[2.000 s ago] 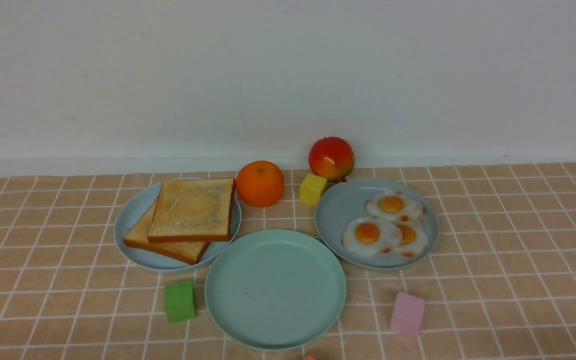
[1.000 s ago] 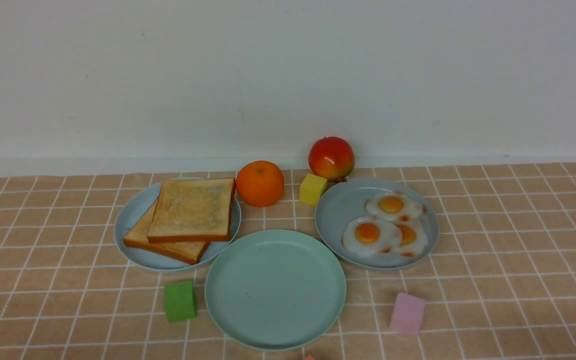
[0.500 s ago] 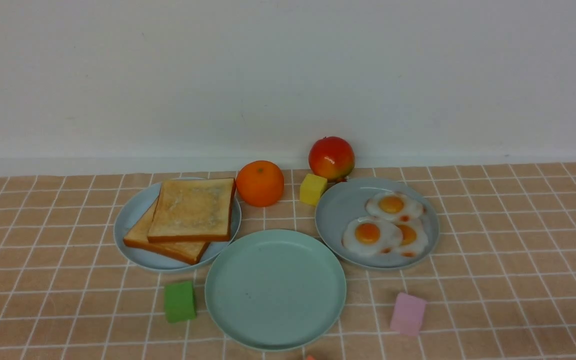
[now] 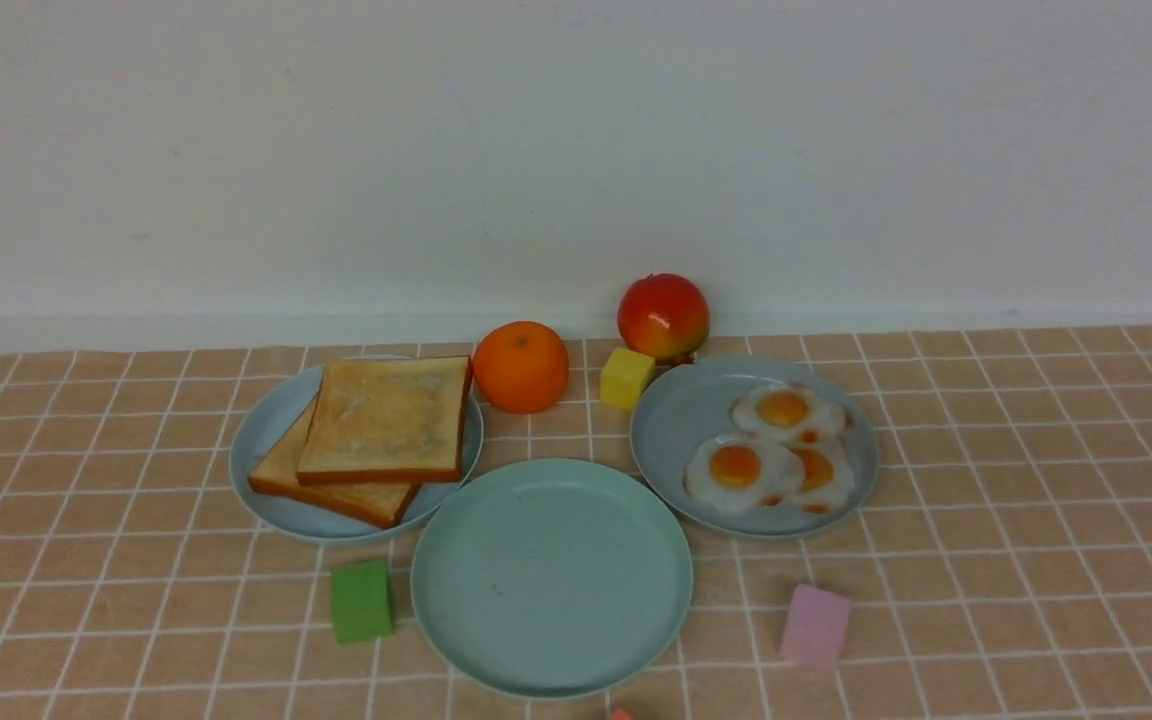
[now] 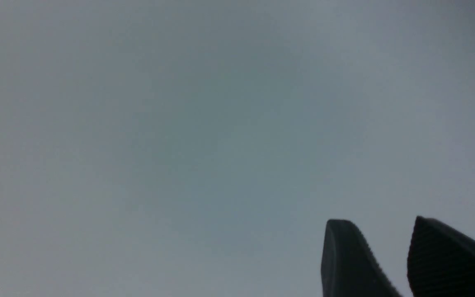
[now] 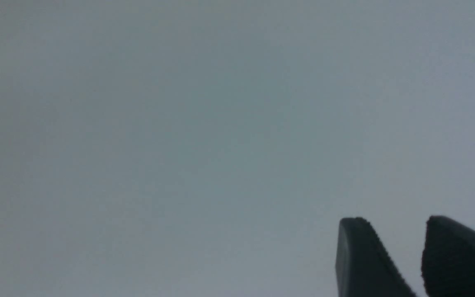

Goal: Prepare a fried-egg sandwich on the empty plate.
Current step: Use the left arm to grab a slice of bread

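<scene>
The empty mint-green plate (image 4: 551,575) lies at the front centre of the tiled cloth. Two toasted bread slices (image 4: 381,420) are stacked on a pale blue plate (image 4: 256,430) to its back left. Three fried eggs (image 4: 736,468) overlap on a grey-blue plate (image 4: 681,420) to its back right. Neither arm shows in the front view. The left gripper (image 5: 379,222) is open, with a gap between its dark fingers and only a blank grey surface beyond. The right gripper (image 6: 392,220) is likewise open and holds nothing.
An orange (image 4: 520,366), a red fruit (image 4: 663,316) and a yellow cube (image 4: 626,378) sit behind the plates near the wall. A green cube (image 4: 361,601) lies left of the mint plate and a pink cube (image 4: 815,626) to its right.
</scene>
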Available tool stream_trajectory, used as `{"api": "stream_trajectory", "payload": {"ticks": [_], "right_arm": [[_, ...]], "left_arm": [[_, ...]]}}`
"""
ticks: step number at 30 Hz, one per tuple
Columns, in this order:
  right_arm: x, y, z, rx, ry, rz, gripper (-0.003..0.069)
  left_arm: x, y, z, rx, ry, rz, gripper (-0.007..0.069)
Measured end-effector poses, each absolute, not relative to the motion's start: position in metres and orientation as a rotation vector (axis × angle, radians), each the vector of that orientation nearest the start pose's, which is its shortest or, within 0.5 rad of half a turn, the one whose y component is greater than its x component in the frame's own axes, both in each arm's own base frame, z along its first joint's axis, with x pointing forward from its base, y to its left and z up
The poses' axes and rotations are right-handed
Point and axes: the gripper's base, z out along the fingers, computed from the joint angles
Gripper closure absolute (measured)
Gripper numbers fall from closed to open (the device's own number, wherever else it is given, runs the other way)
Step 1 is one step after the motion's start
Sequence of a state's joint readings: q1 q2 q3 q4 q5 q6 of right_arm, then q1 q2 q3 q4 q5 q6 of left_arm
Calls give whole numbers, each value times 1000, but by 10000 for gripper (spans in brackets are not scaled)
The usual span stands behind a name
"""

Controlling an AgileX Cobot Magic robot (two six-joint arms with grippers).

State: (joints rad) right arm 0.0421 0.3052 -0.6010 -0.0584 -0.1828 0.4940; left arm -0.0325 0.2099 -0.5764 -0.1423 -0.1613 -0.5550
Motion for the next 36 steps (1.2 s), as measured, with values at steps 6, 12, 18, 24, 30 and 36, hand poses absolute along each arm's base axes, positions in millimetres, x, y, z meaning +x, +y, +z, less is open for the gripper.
{"api": "stream_trajectory", "payload": {"ticks": [6,12,18,24,30,36], "right_arm": [[89,3,445,284,1354,393,417],[130,2,424,333,1636,310,417],[145,0,392,411,1954,230,417],[146,10,374,327,2076,211,417],[136,46,347,108,2234,368,417],[122,72,329,-151,2353,472,417]], "left_arm": [[91,-6,412,-471,1376,-653,386],[163,-8,381,-552,1617,-590,386],[236,-10,326,-720,1817,-584,386],[253,-20,263,-1022,2199,-619,386],[254,-32,223,-1032,2559,-621,386],[270,-43,243,-694,2592,-732,386]]}}
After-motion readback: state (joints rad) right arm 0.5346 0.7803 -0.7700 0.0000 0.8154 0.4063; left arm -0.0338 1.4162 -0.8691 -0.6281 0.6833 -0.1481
